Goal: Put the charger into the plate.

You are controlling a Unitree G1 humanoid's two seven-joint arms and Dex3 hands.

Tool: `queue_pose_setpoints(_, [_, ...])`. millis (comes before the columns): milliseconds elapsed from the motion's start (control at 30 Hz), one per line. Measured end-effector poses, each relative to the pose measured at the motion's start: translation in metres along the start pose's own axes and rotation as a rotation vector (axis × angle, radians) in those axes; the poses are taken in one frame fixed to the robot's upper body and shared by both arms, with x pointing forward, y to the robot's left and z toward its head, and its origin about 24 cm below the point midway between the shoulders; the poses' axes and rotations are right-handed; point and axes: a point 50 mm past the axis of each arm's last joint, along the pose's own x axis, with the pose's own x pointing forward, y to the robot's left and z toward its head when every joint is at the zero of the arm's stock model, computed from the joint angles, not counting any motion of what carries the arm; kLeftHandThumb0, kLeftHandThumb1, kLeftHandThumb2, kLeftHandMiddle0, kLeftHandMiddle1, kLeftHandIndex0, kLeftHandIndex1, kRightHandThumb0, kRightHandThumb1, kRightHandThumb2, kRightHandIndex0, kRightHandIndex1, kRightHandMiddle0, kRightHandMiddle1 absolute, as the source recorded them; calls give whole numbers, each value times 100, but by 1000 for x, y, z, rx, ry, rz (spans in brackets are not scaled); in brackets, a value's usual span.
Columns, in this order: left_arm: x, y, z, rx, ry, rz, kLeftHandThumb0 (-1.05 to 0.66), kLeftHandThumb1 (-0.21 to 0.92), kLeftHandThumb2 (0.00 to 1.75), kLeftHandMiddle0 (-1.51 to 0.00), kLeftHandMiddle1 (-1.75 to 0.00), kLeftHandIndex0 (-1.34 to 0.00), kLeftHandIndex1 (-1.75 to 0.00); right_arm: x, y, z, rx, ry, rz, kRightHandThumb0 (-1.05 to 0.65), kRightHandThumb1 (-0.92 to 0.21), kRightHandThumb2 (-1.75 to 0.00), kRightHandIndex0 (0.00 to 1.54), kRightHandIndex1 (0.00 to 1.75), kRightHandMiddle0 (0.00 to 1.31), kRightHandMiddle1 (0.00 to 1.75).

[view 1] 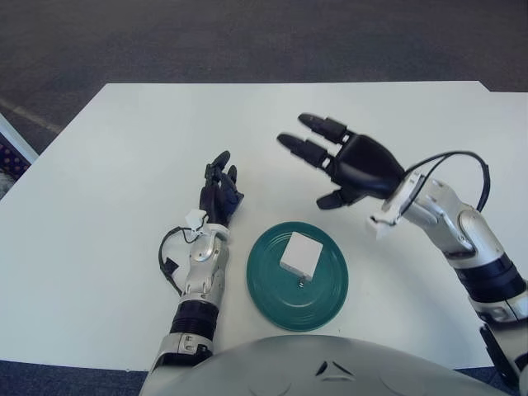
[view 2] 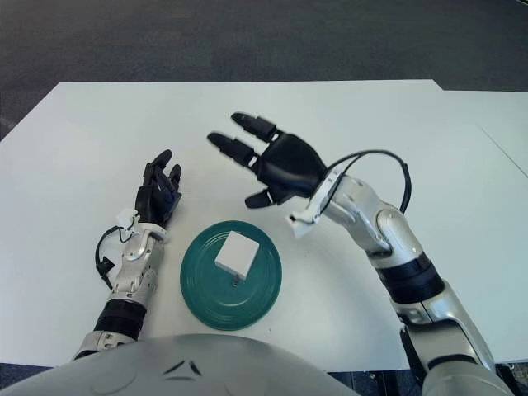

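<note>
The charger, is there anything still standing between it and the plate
No. The white charger already lies inside the green plate, nothing on top. The right hand is open above the table beyond it; the left hand shows left of the plate.

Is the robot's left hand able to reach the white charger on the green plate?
Probably yes. The left hand shows just left of the plate, the charger lies uncovered on it, and the open right hand is raised beyond, out of the way.
</note>
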Motion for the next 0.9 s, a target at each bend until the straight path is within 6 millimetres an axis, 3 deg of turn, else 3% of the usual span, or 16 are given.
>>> queue_pose_setpoints(100, [-1, -1, -1, 57, -17, 10, -90, 92, 100, -30, 0, 0, -73, 3, 7, -18, 114, 94, -36, -104, -92, -89, 14, 2, 0, 45])
queue_pose_setpoints(300, [-5, -1, 3, 170, -59, 63, -93, 92, 99, -30, 0, 0, -75, -9, 31, -43, 321, 171, -77, -105, -92, -82, 16, 2, 0, 55])
queue_pose_setpoints(567, [-13, 0, 15, 252, -130, 98, -93, 92, 98, -29, 0, 0, -78, -32, 57, -60, 670, 233, -251, -105, -92, -81, 18, 2, 0, 60])
queue_pose_setpoints(733, [-16, -1, 24, 254, -171, 82, -93, 92, 99, -27, 0, 0, -78, -45, 79, -70, 929, 348, -403, -99, -92, -77, 27, 4, 0, 83])
queue_pose_setpoints(900, [-16, -1, 32, 232, -196, 66, -94, 92, 98, -26, 0, 0, -81, -48, 93, -69, 1072, 399, -523, -89, -92, -71, 31, 5, 1, 94])
